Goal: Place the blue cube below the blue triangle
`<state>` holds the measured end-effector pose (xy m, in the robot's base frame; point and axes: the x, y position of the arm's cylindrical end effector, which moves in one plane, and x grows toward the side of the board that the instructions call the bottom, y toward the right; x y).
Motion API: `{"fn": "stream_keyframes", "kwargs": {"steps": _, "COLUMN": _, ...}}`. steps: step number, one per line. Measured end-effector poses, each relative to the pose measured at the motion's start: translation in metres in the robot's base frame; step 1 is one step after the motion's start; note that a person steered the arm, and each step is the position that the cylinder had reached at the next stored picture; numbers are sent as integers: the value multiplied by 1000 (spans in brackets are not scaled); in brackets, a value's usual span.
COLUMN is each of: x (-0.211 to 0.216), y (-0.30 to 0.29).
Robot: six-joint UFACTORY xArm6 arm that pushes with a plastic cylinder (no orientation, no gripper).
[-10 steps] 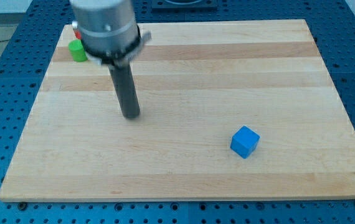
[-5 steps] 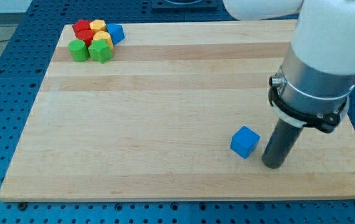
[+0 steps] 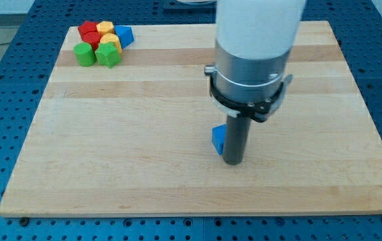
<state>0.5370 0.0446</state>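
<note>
The blue cube (image 3: 218,139) lies on the wooden board (image 3: 144,154), right of centre toward the view's bottom. Only its left part shows; the rod hides the rest. My tip (image 3: 233,162) rests on the board against the cube's right side. The blue triangle (image 3: 124,35) sits at the view's top left, at the right end of a cluster of blocks, far from the cube and the tip.
The cluster at the top left holds two red blocks (image 3: 88,31), two yellow blocks (image 3: 110,43), a green cylinder (image 3: 84,55) and another green block (image 3: 108,57). The blue perforated table (image 3: 3,80) surrounds the board.
My tip swung from the board's left to the cube's right side, then pushed the blue cube toward the view's left and slightly up.
</note>
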Motion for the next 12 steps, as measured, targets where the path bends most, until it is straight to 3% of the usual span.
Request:
{"fn": "stream_keyframes", "kwargs": {"steps": 2, "x": -35, "y": -4}}
{"fn": "stream_keyframes", "kwargs": {"steps": 4, "x": -59, "y": -47}}
{"fn": "stream_keyframes", "kwargs": {"steps": 8, "x": -85, "y": -20}}
{"fn": "stream_keyframes", "kwargs": {"steps": 10, "x": -138, "y": -50}}
{"fn": "stream_keyframes", "kwargs": {"steps": 12, "x": -168, "y": -43}}
